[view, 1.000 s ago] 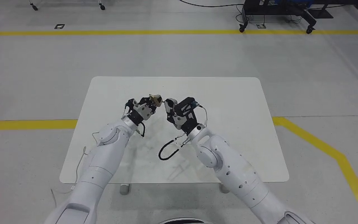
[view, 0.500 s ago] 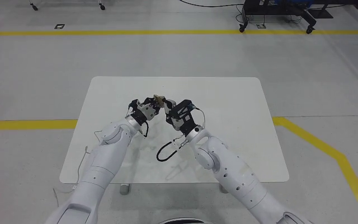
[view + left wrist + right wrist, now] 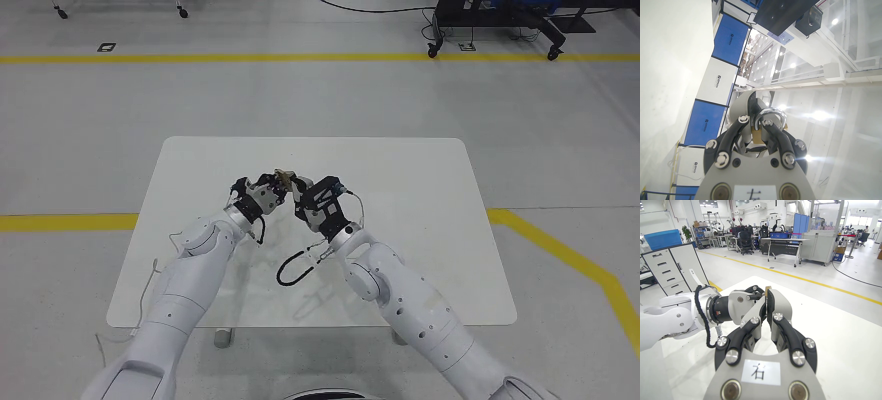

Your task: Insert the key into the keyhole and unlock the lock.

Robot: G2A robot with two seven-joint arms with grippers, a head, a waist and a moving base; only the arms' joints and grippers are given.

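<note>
Holds lock (image 3: 757, 134) by silver shackle in left gripper (image 3: 756, 125) above middle of desk (image 3: 430, 220), with right gripper (image 3: 766, 303) pinched narrow just right of it, key hidden; likely rigid, dense, slick metal, so clamp the shackle, leave body free.

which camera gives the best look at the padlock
The left wrist view: the padlock shows its silver loop and brass body large, gripped in the left claw. The top view shows it as a tiny brass speck where the two arms meet. In the right wrist view a brass sliver pokes out past the right claw.
</note>
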